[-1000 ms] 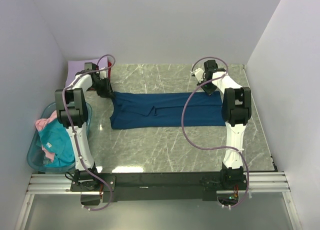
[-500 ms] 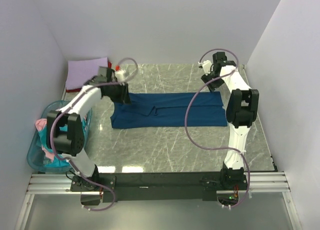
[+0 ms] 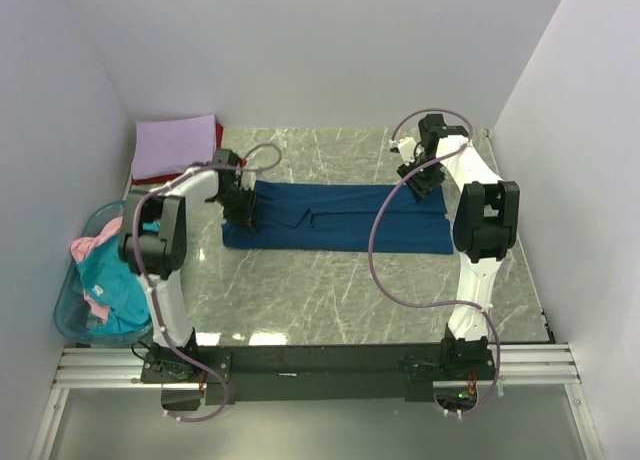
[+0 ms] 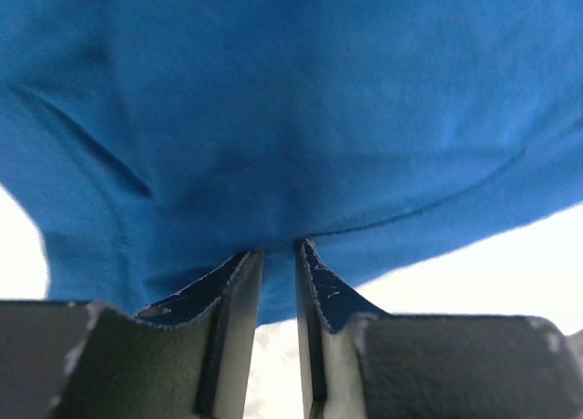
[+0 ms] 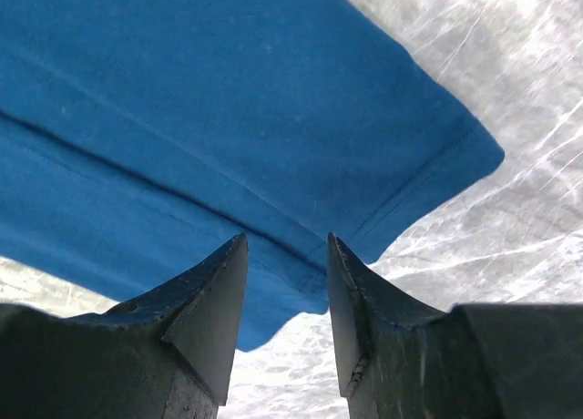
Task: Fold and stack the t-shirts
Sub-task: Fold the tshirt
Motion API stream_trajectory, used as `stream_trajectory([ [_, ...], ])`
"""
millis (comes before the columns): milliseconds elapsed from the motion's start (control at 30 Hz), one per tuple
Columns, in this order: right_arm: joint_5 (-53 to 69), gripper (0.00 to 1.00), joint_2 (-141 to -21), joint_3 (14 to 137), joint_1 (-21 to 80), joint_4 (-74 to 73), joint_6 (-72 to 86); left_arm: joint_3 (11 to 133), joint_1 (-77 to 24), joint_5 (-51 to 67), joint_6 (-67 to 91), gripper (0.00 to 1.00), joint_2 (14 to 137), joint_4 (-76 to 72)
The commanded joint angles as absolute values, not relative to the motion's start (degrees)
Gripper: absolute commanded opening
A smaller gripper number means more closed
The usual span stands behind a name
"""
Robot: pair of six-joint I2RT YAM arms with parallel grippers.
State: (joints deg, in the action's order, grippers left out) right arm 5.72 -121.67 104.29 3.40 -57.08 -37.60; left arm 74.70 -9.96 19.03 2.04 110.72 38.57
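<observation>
The dark blue t-shirt (image 3: pixel 340 220) lies flat as a long folded strip across the middle of the marble table. My left gripper (image 3: pixel 240 206) is at its left end. In the left wrist view the gripper (image 4: pixel 273 248) has its jaws nearly together, over the blue cloth (image 4: pixel 291 100) with nothing pinched at the tips. My right gripper (image 3: pixel 425 180) is at the strip's far right corner. In the right wrist view it (image 5: pixel 287 241) is open just above the shirt's hemmed corner (image 5: pixel 182 118), with nothing between the jaws. No white print shows.
A folded lavender shirt (image 3: pixel 175 145) lies on a red one (image 3: pixel 218 135) at the far left corner. A translucent blue basket (image 3: pixel 70 325) at the left edge holds teal (image 3: pixel 115 285) and pink (image 3: pixel 88 248) shirts. Bare marble (image 3: pixel 350 290) lies in front of the blue shirt.
My left gripper moved from the shirt's far left corner toward me onto its left end. My right gripper shifted slightly toward the shirt's far right corner. The shirt's left edge has shifted.
</observation>
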Motion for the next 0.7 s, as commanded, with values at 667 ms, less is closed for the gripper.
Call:
stream_trajectory([
  [667,3.7,0.3,-117.86,91.42,8.79,-50.36,-37.0,107.32,-3.52,21.53,3.6,0.53,121.47,33.4],
])
